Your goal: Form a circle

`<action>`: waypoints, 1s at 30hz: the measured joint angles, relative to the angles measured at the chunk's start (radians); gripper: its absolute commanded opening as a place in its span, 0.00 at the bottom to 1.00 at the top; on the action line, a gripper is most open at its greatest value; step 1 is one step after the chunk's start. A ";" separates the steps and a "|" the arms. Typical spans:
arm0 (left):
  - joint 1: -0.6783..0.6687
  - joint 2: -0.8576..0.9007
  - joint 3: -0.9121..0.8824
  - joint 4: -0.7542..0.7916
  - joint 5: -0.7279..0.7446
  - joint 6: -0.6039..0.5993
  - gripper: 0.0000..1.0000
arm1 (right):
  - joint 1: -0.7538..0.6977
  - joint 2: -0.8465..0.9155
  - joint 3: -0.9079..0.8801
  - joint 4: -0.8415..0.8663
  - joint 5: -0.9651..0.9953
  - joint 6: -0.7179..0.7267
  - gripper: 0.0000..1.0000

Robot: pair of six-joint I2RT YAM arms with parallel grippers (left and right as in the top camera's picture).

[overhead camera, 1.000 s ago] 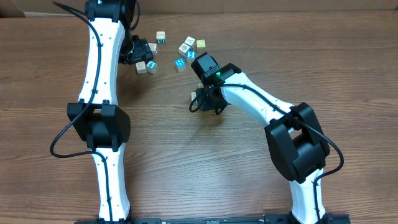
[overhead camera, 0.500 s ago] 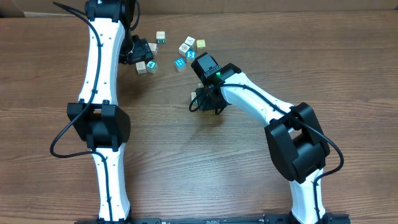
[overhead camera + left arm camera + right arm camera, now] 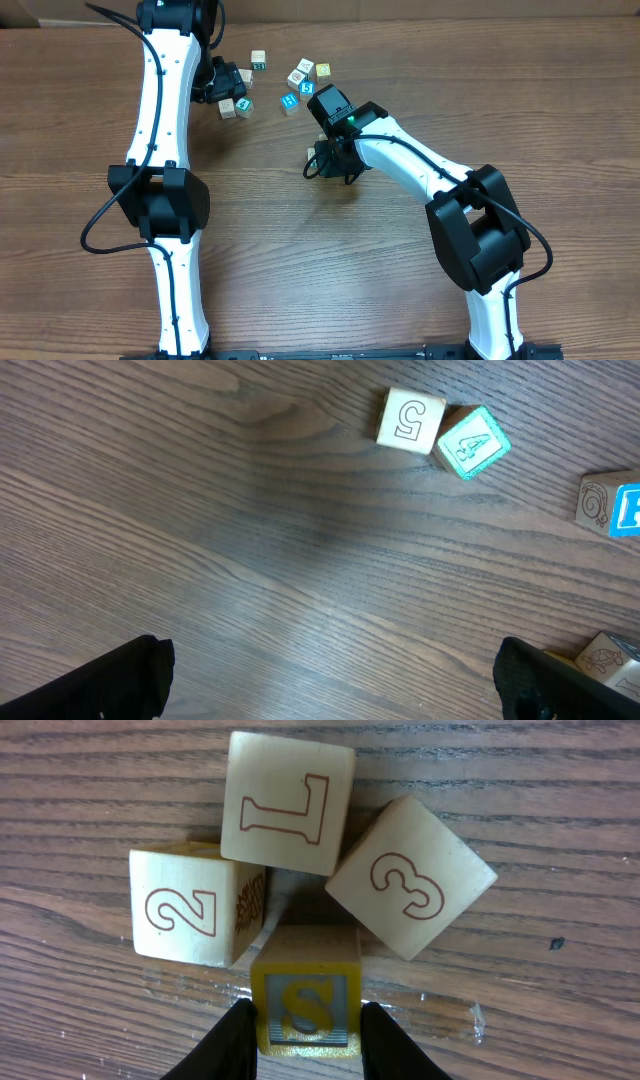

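Observation:
In the right wrist view, cubes form a tight ring on the table: an L cube [image 3: 288, 815] at the top, a 3 cube [image 3: 410, 878] on the right, a 2 cube [image 3: 185, 910] on the left and a yellow S cube [image 3: 305, 1000] at the bottom. My right gripper [image 3: 305, 1038] is shut on the S cube, one finger on each side. Overhead, the right gripper [image 3: 326, 160] covers most of this circle; only two pale cubes peek out. My left gripper [image 3: 335, 685] is open over bare wood, near the scattered cubes overhead [image 3: 225, 85].
Loose cubes lie scattered at the back of the table, among them a teal one [image 3: 290, 102] and a white one [image 3: 258, 60]. In the left wrist view a 5 cube [image 3: 411, 420] touches a teal-marked cube [image 3: 472, 443]; more cubes sit at the right edge [image 3: 598, 500].

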 measured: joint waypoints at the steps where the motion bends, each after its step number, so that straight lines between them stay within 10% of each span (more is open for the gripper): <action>1: 0.000 0.000 0.000 0.000 0.000 0.000 1.00 | 0.000 0.000 0.000 0.001 0.000 0.002 0.30; 13: 0.000 0.000 0.000 0.000 0.000 0.000 1.00 | 0.000 0.000 0.000 0.003 -0.001 0.017 0.49; 30: 0.000 0.000 0.000 0.000 0.000 0.000 1.00 | -0.050 0.000 0.204 -0.158 0.039 -0.146 0.37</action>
